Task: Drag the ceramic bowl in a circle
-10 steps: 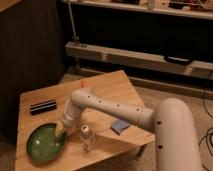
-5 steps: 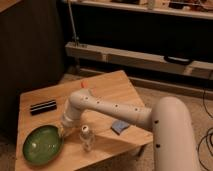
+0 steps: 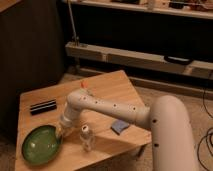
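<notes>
The ceramic bowl, wide, shallow and glossy green, sits at the front left corner of the wooden table. My gripper is at the end of the white arm, low over the table. It rests at the bowl's right rim, on or just inside the edge. The gripper's tip is partly hidden against the rim.
A small clear bottle stands just right of the bowl, close to the gripper. A black flat box lies behind the bowl at the left. A blue cloth-like piece lies near the front right edge. A small orange item sits behind the arm.
The bowl has slid a little left and toward the table's front edge, and the gripper has barely moved, still at its right rim.
</notes>
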You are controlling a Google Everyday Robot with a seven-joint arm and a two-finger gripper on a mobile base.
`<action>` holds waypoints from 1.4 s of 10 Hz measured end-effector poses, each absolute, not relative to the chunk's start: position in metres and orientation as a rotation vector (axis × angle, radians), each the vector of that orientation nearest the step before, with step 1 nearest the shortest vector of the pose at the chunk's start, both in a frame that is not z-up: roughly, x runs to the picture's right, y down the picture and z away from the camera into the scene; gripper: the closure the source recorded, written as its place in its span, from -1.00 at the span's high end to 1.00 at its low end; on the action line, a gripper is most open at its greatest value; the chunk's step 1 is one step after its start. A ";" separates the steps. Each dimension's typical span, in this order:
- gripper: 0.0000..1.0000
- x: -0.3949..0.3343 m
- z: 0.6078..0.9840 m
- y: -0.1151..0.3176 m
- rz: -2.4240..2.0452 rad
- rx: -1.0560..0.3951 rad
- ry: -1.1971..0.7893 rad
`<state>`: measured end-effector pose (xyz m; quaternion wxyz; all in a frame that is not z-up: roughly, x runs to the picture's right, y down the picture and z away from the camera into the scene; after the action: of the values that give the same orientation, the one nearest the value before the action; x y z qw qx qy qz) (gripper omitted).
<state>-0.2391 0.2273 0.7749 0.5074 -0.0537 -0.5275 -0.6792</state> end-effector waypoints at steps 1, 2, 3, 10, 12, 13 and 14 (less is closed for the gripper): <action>-0.94 -0.233 0.773 0.218 -1.638 -0.140 -1.245; -0.99 -0.227 0.774 0.211 -1.636 -0.149 -1.227; -1.00 -0.218 0.777 0.200 -1.634 -0.164 -1.204; -1.00 -0.180 0.793 0.171 -1.544 -0.240 -1.097; -1.00 -0.149 0.790 0.169 -1.510 -0.255 -1.062; -1.00 -0.132 0.790 0.177 -1.501 -0.283 -1.049; -1.00 -0.118 0.790 0.186 -1.506 -0.311 -1.042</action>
<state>-0.1175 0.1864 0.7895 0.5987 -0.1340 -0.4494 -0.6493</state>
